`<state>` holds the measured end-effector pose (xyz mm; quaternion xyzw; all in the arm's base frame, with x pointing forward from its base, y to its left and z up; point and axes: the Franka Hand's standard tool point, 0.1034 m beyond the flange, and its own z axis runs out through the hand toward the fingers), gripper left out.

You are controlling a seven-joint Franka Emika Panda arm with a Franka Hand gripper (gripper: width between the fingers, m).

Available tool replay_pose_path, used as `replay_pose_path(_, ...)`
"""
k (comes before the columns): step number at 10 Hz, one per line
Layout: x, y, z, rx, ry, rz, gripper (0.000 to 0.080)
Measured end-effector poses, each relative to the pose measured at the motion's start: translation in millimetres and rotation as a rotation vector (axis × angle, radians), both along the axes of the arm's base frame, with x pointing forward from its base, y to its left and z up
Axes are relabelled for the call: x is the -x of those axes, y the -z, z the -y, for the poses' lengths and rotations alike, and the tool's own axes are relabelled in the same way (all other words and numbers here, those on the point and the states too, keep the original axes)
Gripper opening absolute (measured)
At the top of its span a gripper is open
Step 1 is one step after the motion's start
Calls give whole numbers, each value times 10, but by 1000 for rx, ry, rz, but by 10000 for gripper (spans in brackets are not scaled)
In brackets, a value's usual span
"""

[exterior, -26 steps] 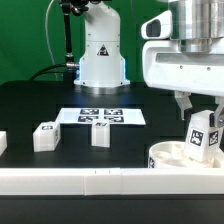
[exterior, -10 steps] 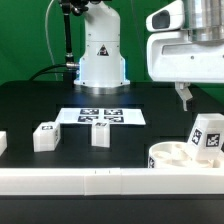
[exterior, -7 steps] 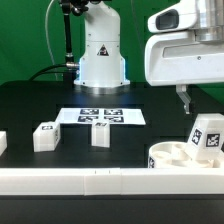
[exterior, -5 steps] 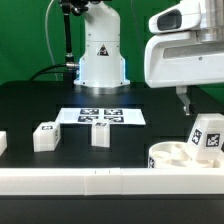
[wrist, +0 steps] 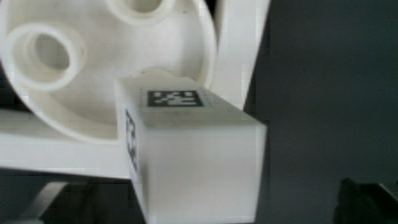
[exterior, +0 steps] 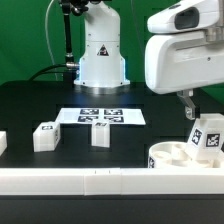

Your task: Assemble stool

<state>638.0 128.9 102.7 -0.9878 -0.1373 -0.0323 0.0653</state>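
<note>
The round white stool seat point(exterior: 172, 157) lies at the exterior view's right, against the front rail. One white tagged leg point(exterior: 207, 137) stands upright in a seat socket. My gripper point(exterior: 200, 106) hangs just above that leg, open and holding nothing. In the wrist view the leg point(wrist: 196, 150) sits between my dark fingers point(wrist: 39, 203), clear of both, with the seat point(wrist: 98, 70) and its socket holes behind. Two loose legs point(exterior: 45, 136) point(exterior: 100, 133) lie on the black table, and a third point(exterior: 3, 143) shows at the left edge.
The marker board point(exterior: 100, 116) lies flat mid-table behind the loose legs. A long white border rail point(exterior: 90, 181) runs along the front edge. The robot base point(exterior: 100, 55) stands at the back.
The gripper had the leg between its fingers over the seat 2.6 s ago; it has since let go and risen. The leg stays standing in the seat. Lately the gripper shifted only slightly.
</note>
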Motion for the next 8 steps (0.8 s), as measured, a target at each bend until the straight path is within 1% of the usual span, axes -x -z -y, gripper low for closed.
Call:
replay_pose_path(3, 5, 27, 21, 11, -212, 26, 649)
replay_pose_path(5, 4, 32, 36, 15, -298, 38, 649)
replay_pose_path(6, 2, 40, 52, 26, -379, 48, 649)
replay_pose_path(7, -3, 61, 76, 52, -523, 66, 649)
replay_pose_path(8, 3, 103, 106, 65, -637, 69, 649)
